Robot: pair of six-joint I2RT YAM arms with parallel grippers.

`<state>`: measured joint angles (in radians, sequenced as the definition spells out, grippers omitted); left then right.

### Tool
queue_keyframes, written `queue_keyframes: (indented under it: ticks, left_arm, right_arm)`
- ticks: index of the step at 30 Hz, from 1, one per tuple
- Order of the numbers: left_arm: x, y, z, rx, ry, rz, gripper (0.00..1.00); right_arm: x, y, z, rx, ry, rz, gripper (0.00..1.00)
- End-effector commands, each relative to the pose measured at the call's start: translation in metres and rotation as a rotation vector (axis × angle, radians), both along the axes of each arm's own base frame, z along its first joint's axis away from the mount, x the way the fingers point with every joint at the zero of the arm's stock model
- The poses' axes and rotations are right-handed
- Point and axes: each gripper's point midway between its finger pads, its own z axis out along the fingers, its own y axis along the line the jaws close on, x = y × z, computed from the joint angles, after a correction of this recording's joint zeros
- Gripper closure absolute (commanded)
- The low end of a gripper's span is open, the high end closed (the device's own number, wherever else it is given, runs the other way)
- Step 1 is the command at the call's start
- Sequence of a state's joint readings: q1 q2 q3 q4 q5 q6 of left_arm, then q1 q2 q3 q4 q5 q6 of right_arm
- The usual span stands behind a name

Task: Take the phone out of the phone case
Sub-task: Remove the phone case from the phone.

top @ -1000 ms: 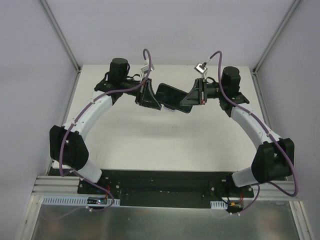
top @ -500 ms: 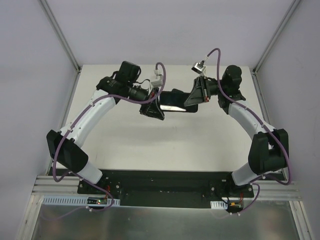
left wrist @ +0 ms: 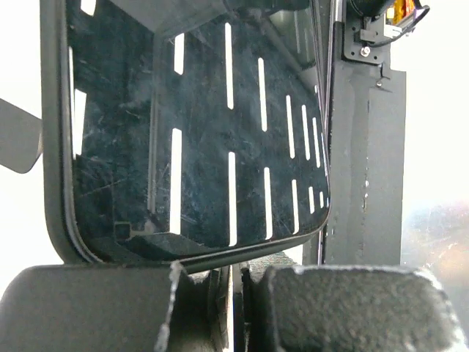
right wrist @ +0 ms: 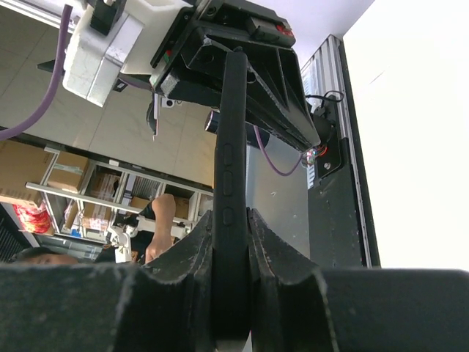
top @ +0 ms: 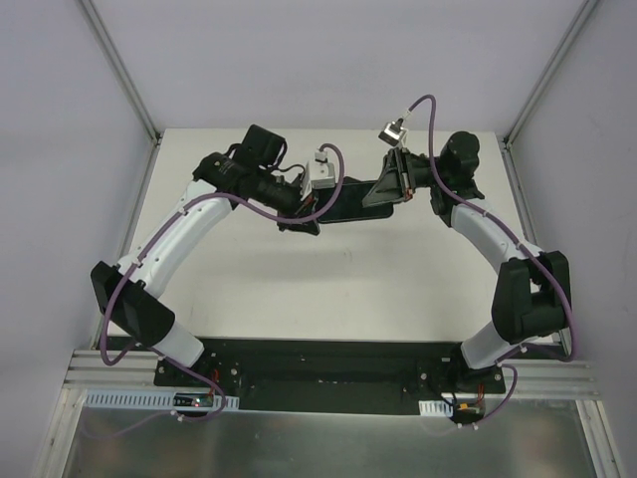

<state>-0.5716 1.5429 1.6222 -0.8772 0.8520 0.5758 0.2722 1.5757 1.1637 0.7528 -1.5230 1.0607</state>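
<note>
The phone (top: 348,202) in its black phone case hangs in the air over the far middle of the table, between both grippers. My right gripper (top: 371,193) is shut on the case's right end; in the right wrist view the case's side with its buttons (right wrist: 229,169) stands squeezed between the fingers (right wrist: 231,246). My left gripper (top: 318,204) meets the phone's left end. The left wrist view shows the scratched dark screen (left wrist: 205,132) inside the case rim (left wrist: 55,147), just above my left gripper (left wrist: 238,282). Its jaws are shut to a slit. Whether they pinch the rim I cannot tell.
The white table (top: 299,289) lies below the phone. Grey walls with metal corner posts (top: 124,70) close in the back and sides. The arms' black base plate (top: 328,363) runs along the near edge.
The left arm has swung right and rolled its wrist, bringing its gripper against the phone's left end with the jaws nearly closed. The phone has moved slightly away and turned more edge-on. The right gripper keeps its hold.
</note>
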Motion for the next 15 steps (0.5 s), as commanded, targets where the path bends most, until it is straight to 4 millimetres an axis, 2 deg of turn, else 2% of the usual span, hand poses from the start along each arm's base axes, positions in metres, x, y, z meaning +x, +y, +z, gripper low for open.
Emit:
queue_keyframes:
  ticks: [1, 2, 3, 6, 9, 15]
  left_arm:
    - [-0.007, -0.020, 0.016, -0.106, 0.055, -0.076, 1.00]
    - [-0.003, -0.016, 0.023, -0.131, 0.076, -0.061, 1.00]
    - [0.000, -0.010, 0.030, -0.166, 0.103, -0.050, 0.95]
    - [0.007, 0.009, 0.041, -0.221, 0.135, -0.011, 0.66]
    - [0.012, 0.027, 0.052, -0.267, 0.146, 0.030, 0.48]
    - [0.018, 0.046, 0.077, -0.331, 0.229, 0.112, 0.36]
  right_arm:
    - [0.003, 0.029, 0.047, 0.128, -0.160, -0.145, 1.00]
    - [0.003, 0.027, 0.048, 0.128, -0.168, -0.151, 1.00]
    - [0.004, 0.025, 0.048, 0.124, -0.176, -0.157, 1.00]
    - [0.003, 0.023, 0.048, 0.116, -0.200, -0.160, 1.00]
    - [0.002, 0.021, 0.042, 0.097, -0.225, -0.156, 1.00]
    - [0.008, 0.019, 0.030, 0.056, -0.317, -0.189, 1.00]
